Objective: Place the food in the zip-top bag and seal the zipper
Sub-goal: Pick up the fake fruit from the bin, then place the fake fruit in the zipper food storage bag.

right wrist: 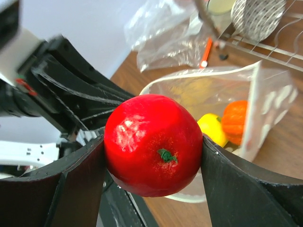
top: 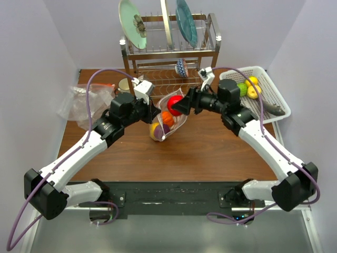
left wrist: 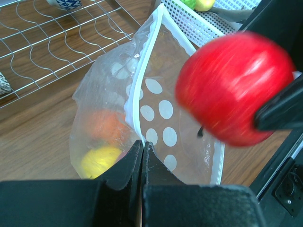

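Matte black, the right gripper (right wrist: 152, 150) clamps a glossy round red apple (right wrist: 142, 125) at the open mouth of the zip-top bag (left wrist: 163, 111). The left gripper (left wrist: 142, 149), jaws pressed together, pinches the bag's thin white-edged zipper (left wrist: 141, 78). Inside the filmy dotted plastic lie an orange round (right wrist: 236, 120) and a yellow one (right wrist: 214, 128).

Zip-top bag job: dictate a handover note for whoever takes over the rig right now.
Left pincer: shut on the zip-top bag at its mouth edge, holding it open.
Right pincer: shut on the red apple, just in front of the bag's mouth, not released.
Done: an orange fruit and a yellow fruit are inside the bag.
Left: drop the apple in, bring the eggplant and green piece from the white basket, then seal the zipper, which is open.
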Motion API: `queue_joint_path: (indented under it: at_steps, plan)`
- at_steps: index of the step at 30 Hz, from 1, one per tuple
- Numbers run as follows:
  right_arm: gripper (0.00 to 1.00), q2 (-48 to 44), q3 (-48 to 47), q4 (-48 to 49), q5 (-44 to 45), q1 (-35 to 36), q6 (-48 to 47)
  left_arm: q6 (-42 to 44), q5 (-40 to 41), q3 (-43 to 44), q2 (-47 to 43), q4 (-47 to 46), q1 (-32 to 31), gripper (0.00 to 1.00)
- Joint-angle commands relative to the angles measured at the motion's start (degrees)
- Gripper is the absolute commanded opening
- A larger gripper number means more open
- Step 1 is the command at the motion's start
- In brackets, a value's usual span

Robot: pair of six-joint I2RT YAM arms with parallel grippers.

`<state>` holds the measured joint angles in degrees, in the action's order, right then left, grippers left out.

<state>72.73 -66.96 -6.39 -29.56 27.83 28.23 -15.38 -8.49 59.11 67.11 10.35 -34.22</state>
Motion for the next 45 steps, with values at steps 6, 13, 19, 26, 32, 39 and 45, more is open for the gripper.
queue_joint_path:
  at_steps: [6,13,19,26,32,39,45]
  plan:
    - [0.48,4.08,-4.49,1.30,4.07,3.28,-3.53,0.61,0.76,0.21,-1.46,-2.09,0.38,0.00]
    - [0.66,6.63,-7.83,-1.69,8.11,3.98,-5.37,0.61,0.67,0.21,-1.55,-2.09,0.38,0.00]
    - [0.97,5.76,-8.80,-2.48,9.35,4.25,-6.43,0.61,0.76,0.21,-1.81,-2.09,0.38,0.00]
    - [0.97,3.39,-9.42,-3.97,12.41,4.33,-7.74,0.70,0.93,0.21,-1.81,-2.09,0.38,0.00]
    - [0.99,-1.27,-9.51,-7.14,22.06,4.33,-10.03,0.70,0.85,0.21,-1.81,-2.00,0.38,0.00]
    - [0.99,-4.09,-10.38,-16.00,40.33,4.16,-13.37,0.70,0.58,0.30,-1.90,-2.09,0.38,0.00]
    - [0.99,-3.21,-14.42,-25.85,59.07,3.10,-15.04,0.61,0.14,0.30,-1.90,-2.00,0.38,0.00]
